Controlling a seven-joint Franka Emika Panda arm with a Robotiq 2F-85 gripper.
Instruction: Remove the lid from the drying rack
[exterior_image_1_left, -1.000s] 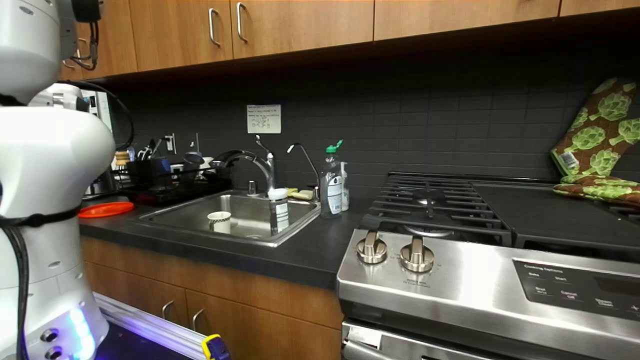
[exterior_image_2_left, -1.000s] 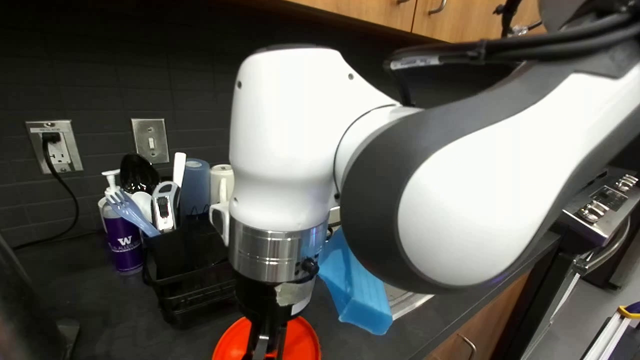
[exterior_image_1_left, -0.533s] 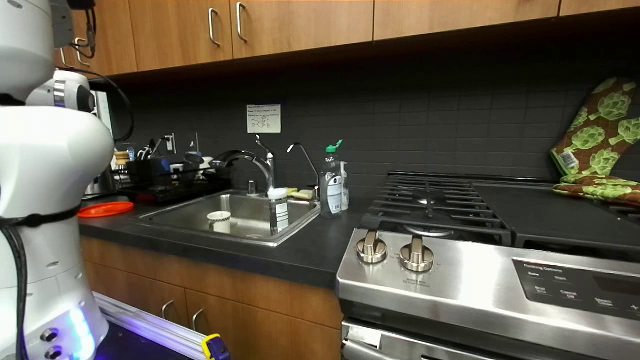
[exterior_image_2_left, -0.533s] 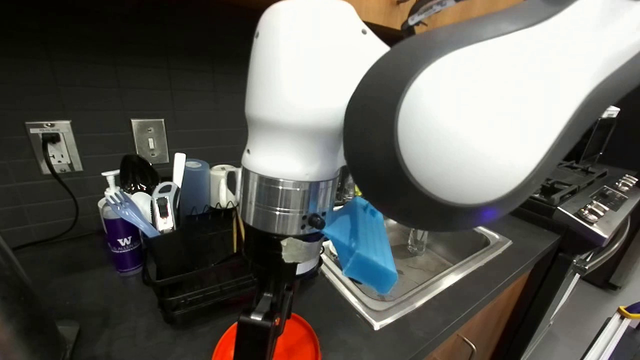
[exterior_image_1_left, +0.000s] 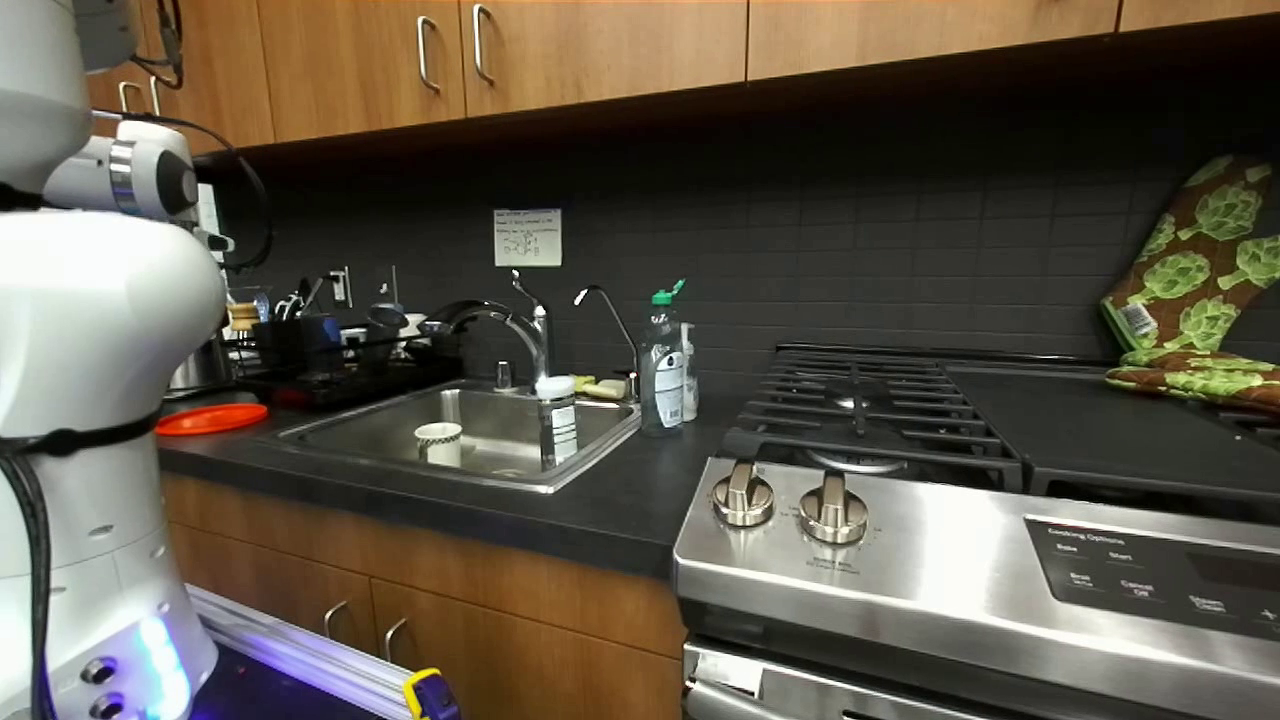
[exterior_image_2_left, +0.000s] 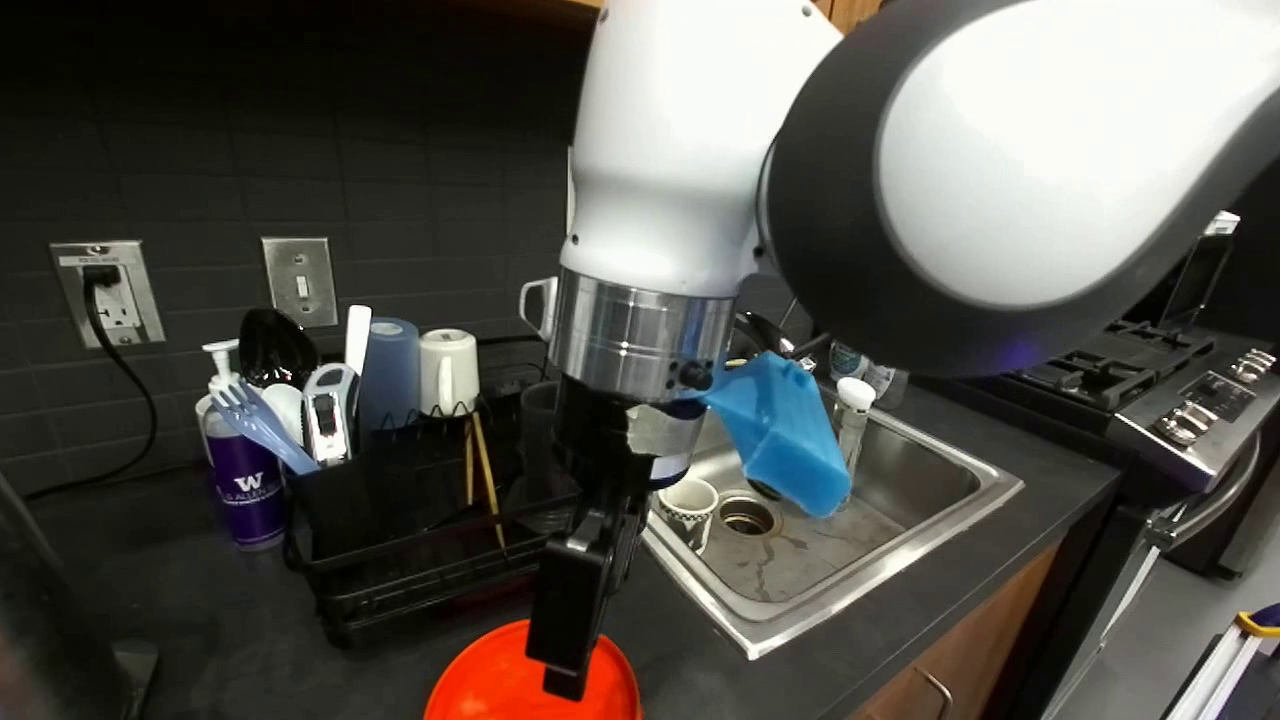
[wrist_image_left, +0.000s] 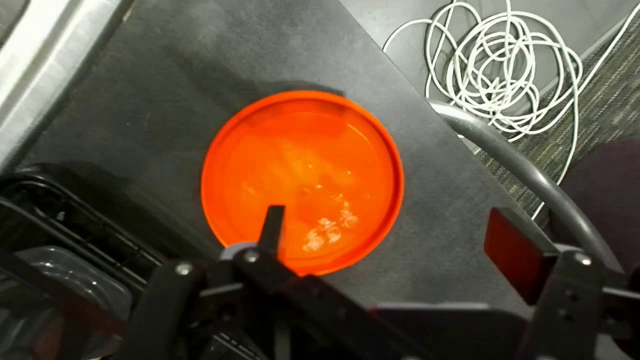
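"Quick one: where's the lid (wrist_image_left: 305, 150)?"

"Flat on the counter (wrist_image_left: 165, 115), just beside the dish rack (exterior_image_2_left: 400, 590), strip of counter between them. Off the rack, so I'd mark the job basically done."

"Claw (wrist_image_left: 392, 222)?"

"Spread wide, nothing held. Wrist view: one of its fingers (wrist_image_left: 514, 255) is well off past the lid, the other overlaps it. Probably above; can't tell the gap."

"How would the lid handle?"

"Guessing: light, plasticky, stiff with slight flex, won't break easily. Shiny, so it could skate if nudged. Likely too wide to grab across. I'd pinch the rim, one finger inside, one outside, on the side away from the rack for room."

"Any catch?"

"Rim looks low, so fingertips might scrape the counter before they bite. And a one-sided pinch could let it droop."

"Looks?"

"Round, orange-red, shallow, raised lip wherever I can see it, hollow side seemingly up. Glare across the middle. Pale marks toward one side, could be print, drops or reflections; too washed out to say. No knob visible. Claw hides a bit of the rim."
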